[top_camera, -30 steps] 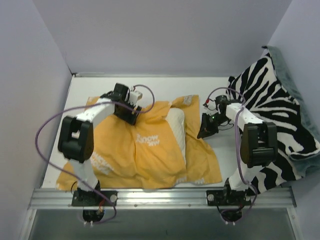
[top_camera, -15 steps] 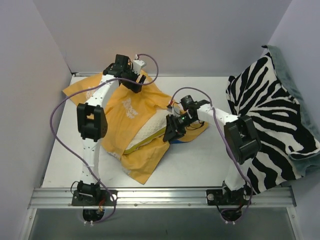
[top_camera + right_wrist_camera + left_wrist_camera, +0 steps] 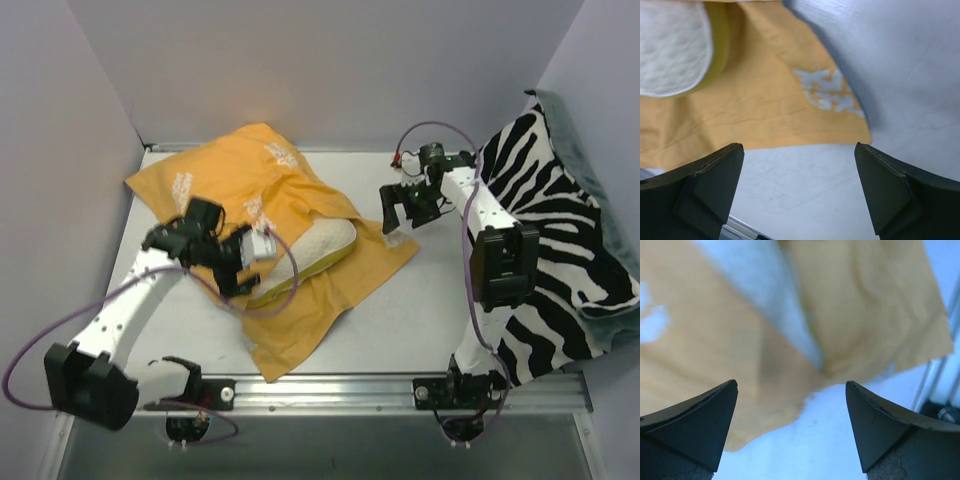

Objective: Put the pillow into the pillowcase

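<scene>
Half-cased pillow (image 3: pixel 318 243)
Empty, spread: left end effector (image 3: pixel 790 385), right end effector (image 3: pixel 799 146). Pinch case (image 3: pixel 225 185) lip, slide pillow deeper.

left end effector (image 3: pixel 791 384): wide apart, empty | pillowcase (image 3: pixel 880 310): blurred, beneath | pillow (image 3: pixel 771 295): white strip between orange folds

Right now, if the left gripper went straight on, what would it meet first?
Probably the pillowcase: the open left gripper points at its near edge, bare table just below. Depth is unclear; it might touch table first.
</scene>
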`<state>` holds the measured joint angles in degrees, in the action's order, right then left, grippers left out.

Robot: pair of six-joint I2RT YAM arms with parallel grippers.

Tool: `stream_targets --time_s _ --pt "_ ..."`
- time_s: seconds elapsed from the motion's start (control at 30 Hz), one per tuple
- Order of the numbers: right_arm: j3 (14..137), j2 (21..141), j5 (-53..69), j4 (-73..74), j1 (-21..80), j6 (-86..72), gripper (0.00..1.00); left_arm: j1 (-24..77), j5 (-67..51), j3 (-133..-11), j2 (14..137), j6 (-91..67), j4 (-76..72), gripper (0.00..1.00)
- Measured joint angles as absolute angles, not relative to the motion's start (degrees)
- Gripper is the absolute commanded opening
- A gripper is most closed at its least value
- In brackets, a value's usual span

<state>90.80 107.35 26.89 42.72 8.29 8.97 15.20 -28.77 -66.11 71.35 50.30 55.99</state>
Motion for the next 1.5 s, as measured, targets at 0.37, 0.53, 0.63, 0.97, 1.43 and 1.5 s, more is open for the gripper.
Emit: stream_targets --time_s 0.37,0.53,0.63,0.97,1.43,1.5 --pt "96.68 125.10 22.37 45.67 9.10 14.90 1.00 45.25 -24.12 -46.92 67.00 69.28 63.13 0.97" --pt "97.41 125.73 23.70 47.16 9.93 15.59 0.81 50.54 -19.33 -41.91 75.31 69.71 54.70 0.98" --pt "99.18 127.15 25.10 48.29 10.33 16.03 0.52 51.64 -15.66 -40.56 78.26 70.76 50.37 0.83" --pt "98.30 125.93 43.09 52.49 8.49 16.91 0.00 51.57 -11.94 -40.45 75.61 64.05 41.01 0.00" --pt "112.03 89.80 66.52 15.92 -20.03 -39.11 0.00 25.74 -8.43 -83.59 56.62 33.63 23.53 0.00" --pt "117.91 89.54 68.51 3.75 -23.94 -53.49 0.00 24.18 -8.69 -92.14 60.27 30.30 18.11 0.00"
